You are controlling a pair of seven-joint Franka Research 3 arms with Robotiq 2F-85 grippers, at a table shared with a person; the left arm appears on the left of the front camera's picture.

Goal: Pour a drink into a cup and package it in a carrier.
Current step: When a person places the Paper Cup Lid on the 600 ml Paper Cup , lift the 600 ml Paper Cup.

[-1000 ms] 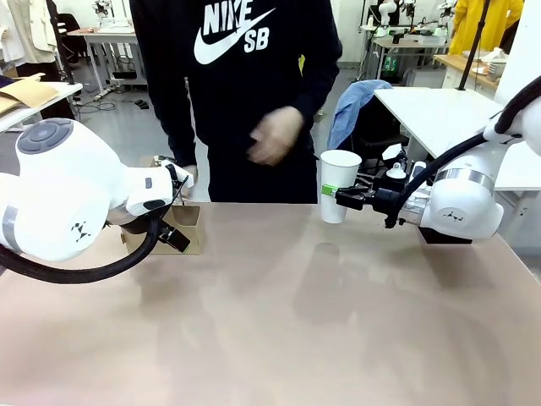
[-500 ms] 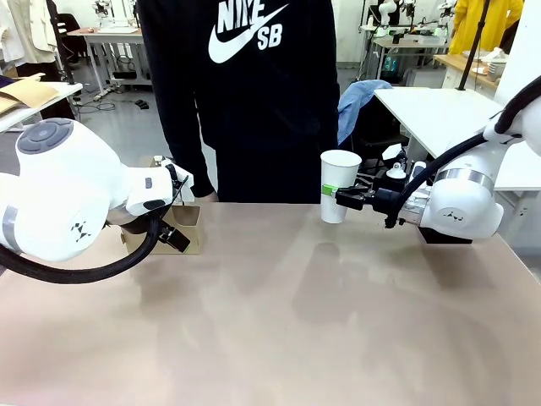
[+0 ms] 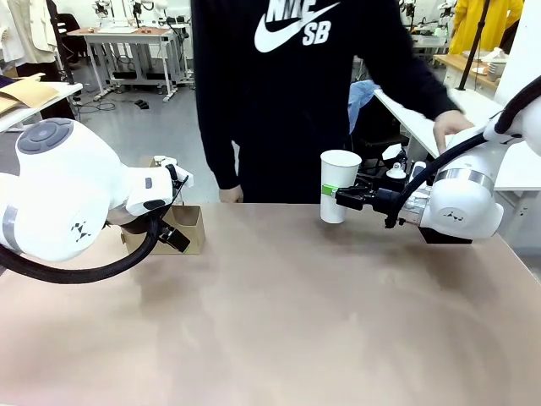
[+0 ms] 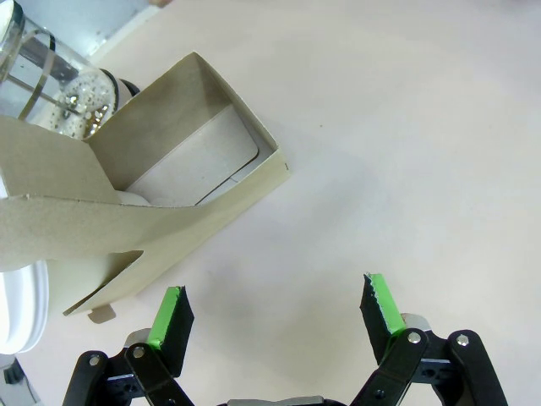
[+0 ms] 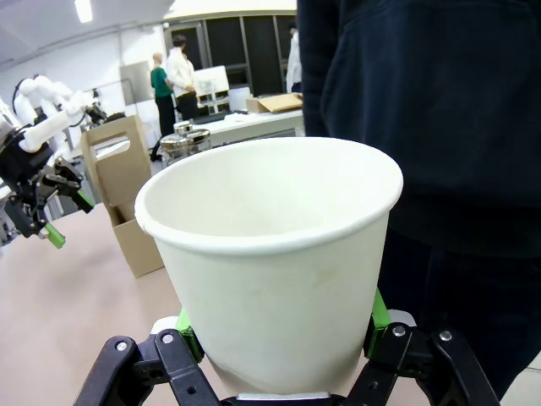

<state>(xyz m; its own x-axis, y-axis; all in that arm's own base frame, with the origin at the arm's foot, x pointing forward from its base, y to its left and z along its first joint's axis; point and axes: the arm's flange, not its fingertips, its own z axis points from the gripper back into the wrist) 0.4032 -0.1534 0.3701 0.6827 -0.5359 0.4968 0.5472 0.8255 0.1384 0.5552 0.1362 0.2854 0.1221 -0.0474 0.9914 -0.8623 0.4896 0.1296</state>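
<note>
At the far right of the table (image 3: 296, 321), the right gripper (image 3: 336, 198) is clamped on a white paper cup (image 3: 340, 179), its green pads pressing the lower wall from either side. The cup stands upright, clear of the tabletop, mouth open and nothing inside as the right wrist view shows.

The step in hand looks like presenting the cup for the pour. To do it well, the cup should be held level and steady, with a grip firm enough not to slip but not so hard that the thin wall buckles once liquid adds weight.

Well apart from the cup, over on the left side, the left gripper (image 4: 275, 309) hovers above bare table with its fingers spread wide and nothing between them. The brown cardboard carrier (image 4: 169, 220) lies just beside it, and the glass jug (image 4: 46, 80) stands right behind the carrier; how much drink it holds I cannot tell. The person's hand (image 3: 452, 127) reaches toward a side table at the right.
</note>
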